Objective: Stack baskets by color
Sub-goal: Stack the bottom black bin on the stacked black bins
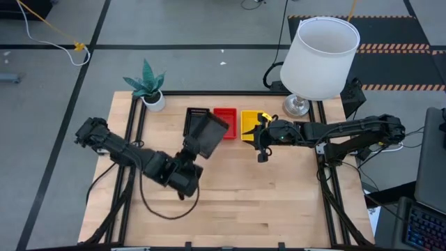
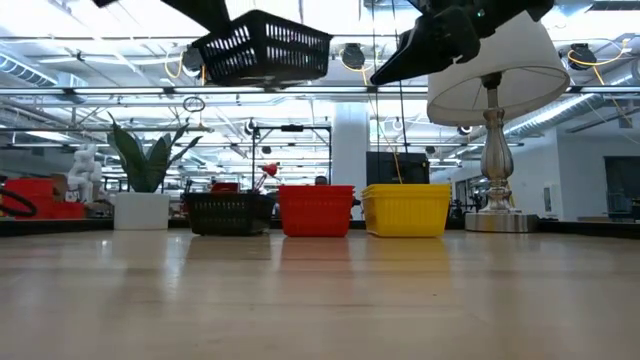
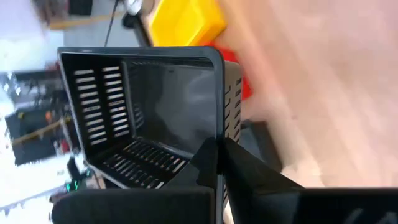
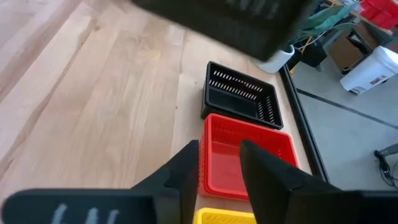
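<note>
A black basket point(image 1: 208, 131) hangs high above the table with my left gripper point(image 1: 196, 148) shut on it; the low view shows it aloft point(image 2: 262, 46). At the table's far side three baskets stand on their bases in a row: black point(image 1: 196, 115), red point(image 1: 224, 123) and yellow point(image 1: 249, 124). My right gripper point(image 4: 219, 167) hovers open over the near side of the yellow and red baskets and touches nothing. My left gripper holds the black basket by one slotted side wall point(image 3: 219, 127), one finger inside the basket and one outside. The fingers come slanting down from the table's near left. The basket is lifted clear of the table and tilted, its open side toward the wrist camera.
A white lampshade on a metal stand point(image 1: 322, 59) rises at the far right corner, close behind my right arm. A small potted plant point(image 1: 148, 87) stands at the far left corner. Bare wood point(image 1: 237, 202) spreads over the near half of the table.
</note>
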Motion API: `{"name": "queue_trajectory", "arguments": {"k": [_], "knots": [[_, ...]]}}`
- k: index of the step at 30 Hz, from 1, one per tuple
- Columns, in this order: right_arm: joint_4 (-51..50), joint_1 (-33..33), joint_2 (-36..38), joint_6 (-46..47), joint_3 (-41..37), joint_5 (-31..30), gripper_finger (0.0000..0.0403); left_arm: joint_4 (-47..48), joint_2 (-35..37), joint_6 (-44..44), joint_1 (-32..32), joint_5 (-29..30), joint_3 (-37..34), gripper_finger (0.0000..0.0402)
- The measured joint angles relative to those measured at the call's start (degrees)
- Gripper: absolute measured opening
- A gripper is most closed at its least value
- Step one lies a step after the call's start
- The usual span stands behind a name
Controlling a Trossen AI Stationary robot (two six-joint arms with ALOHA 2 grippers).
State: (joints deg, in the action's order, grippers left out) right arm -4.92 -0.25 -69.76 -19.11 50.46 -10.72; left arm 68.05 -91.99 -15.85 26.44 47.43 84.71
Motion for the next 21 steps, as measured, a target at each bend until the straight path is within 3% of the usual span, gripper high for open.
{"name": "queue_trajectory", "arguments": {"k": [4, 10, 21], "knots": [[-0.23, 0.04, 1.11, 0.06, 0.0, 0.02, 0.0072, 1.16, 0.22, 0.82, -2.95, 1.93, 0.07, 0.0007], [-2.24, 0.78, 4.58, 0.31, 0.0, -0.01, 0.0007, 3.93, 0.2, 9.84, -6.33, 2.22, 0.07, 0.0011], [-5.06, 2.88, 9.01, 1.49, 0.0, -0.06, 0.0005, 10.03, 0.2, 23.93, -10.03, 1.59, -0.34, 0.0011]]}}
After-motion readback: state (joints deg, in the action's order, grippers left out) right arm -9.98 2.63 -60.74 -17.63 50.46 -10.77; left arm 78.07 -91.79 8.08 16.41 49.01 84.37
